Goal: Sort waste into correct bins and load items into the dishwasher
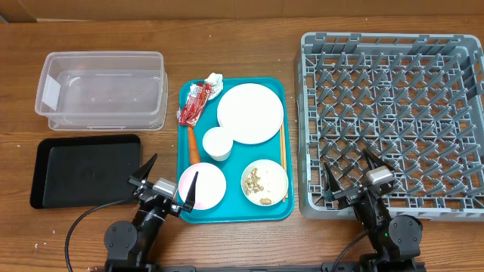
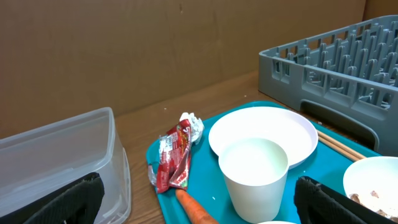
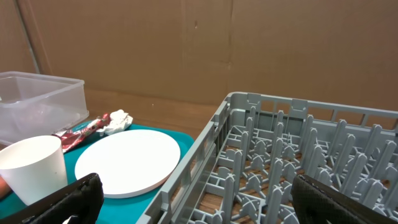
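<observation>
On the teal tray (image 1: 276, 210) lie a red wrapper (image 1: 193, 103), a white napkin (image 1: 213, 79), an orange carrot stick (image 1: 193, 145), the large plate (image 1: 250, 112), a white cup (image 1: 217, 143), an empty white bowl (image 1: 203, 183) and a bowl holding beige food scraps (image 1: 264, 182). The clear tub (image 1: 102, 89) and black tray (image 1: 85, 169) sit to the left. The grey dish rack (image 1: 393, 113) stands at the right. My left gripper (image 1: 169, 183) is open and empty near the tray's front left. My right gripper (image 1: 351, 172) is open and empty over the rack's front edge.
Wooden chopsticks (image 1: 283, 160) lie along the teal tray's right side, between the plate and the rack. A brown cardboard wall (image 2: 155, 43) stands behind the table. Bare wood shows between the tub and the teal tray.
</observation>
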